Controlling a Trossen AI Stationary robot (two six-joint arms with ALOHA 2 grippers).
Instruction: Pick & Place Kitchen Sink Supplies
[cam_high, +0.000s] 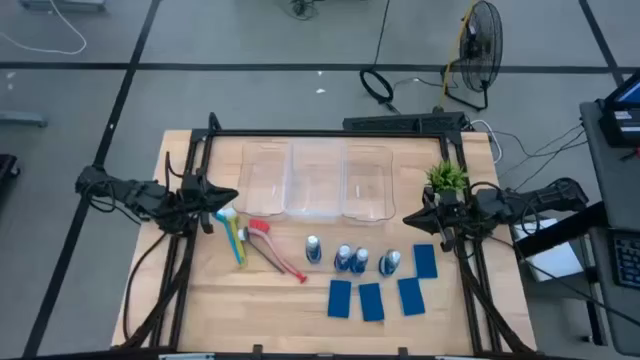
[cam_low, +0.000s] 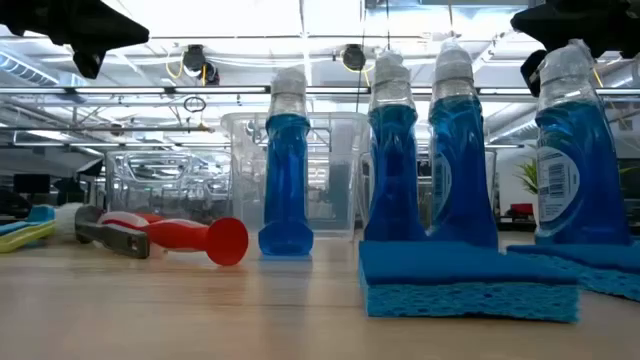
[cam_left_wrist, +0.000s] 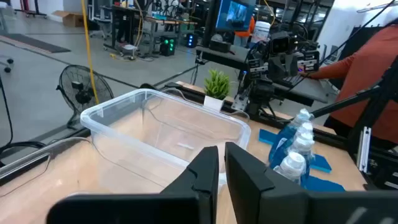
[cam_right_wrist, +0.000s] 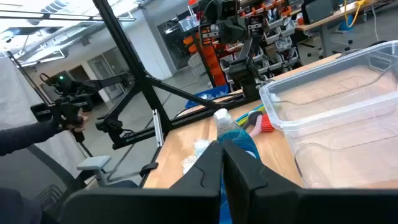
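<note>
**Hazards: Upright Bottles and Crowded Brushes**

High view: the left gripper (cam_high: 226, 197), closed and empty, is seen at left centre above the brushes (cam_high: 250, 238); the right gripper (cam_high: 412, 217), closed and empty, at right centre.

Low view: the bottles (cam_low: 393, 150) are shown upright, close together behind a sponge (cam_low: 468, 280); a sideways approach is judged likely to topple them.

Wrist views: the bins (cam_left_wrist: 163, 124) are shown empty.
</note>
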